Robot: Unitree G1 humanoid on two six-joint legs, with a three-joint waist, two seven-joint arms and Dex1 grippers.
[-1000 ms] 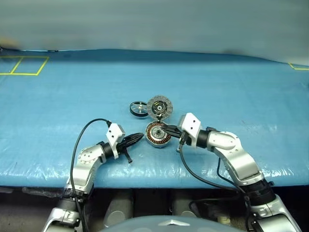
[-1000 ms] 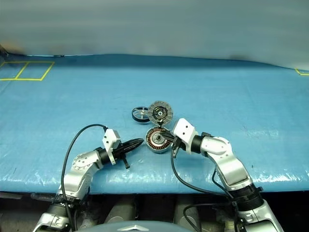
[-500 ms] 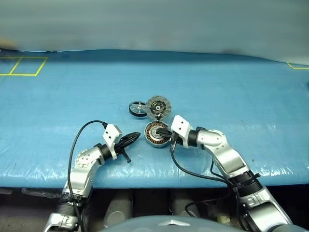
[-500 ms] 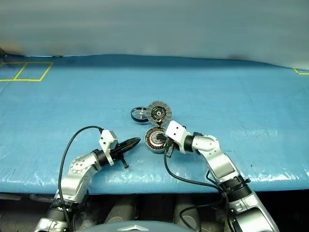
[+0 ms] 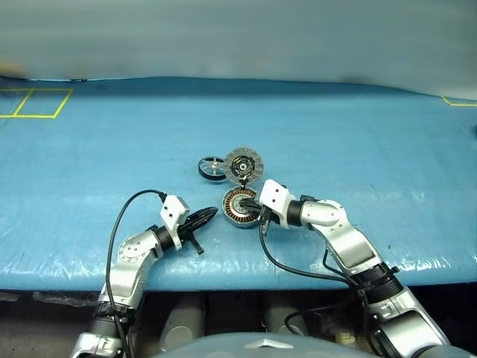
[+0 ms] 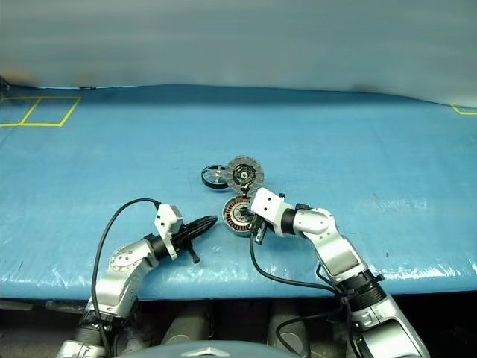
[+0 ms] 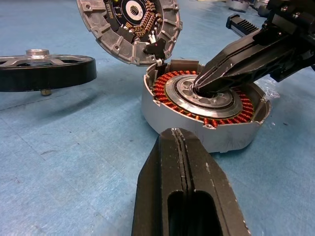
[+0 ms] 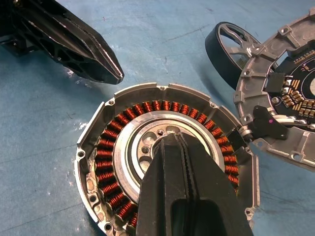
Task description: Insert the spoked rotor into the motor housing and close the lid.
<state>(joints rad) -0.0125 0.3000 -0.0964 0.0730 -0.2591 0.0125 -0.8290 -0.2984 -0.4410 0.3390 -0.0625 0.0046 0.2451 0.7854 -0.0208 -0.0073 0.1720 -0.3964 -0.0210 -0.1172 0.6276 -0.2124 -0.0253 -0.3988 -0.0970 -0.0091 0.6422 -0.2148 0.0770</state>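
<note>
R hand closed, empty, tip pressed into the silver centre of the motor housing, inside the copper winding ring. L hand closed too, holding nothing, tip just short of the housing's near wall, not touching.

Lid hinged open, standing tilted just beyond the R hand tip, inner face w/ dark centre showing. Spoked rotor tilted on the table, beyond the L hand, beside the lid, touching or nearly so; can't tell which.

Step in hand, as I read it: steadying the housing w/ the R hand; rotor not yet picked up. To do it well: keep R tip's push straight down so the housing doesn't skate on the blue cover; L hand needs to open, reach past the housing, take the rotor by rim or hub, not by the thin spokes. R tip must clear the centre before the rotor drops in, flat & centred.

Room: tight between lid, rotor & housing, so approach the rotor from its free outer side. Wide open table all round both hands; near edge close under the forearms, so don't drag parts back.
</note>
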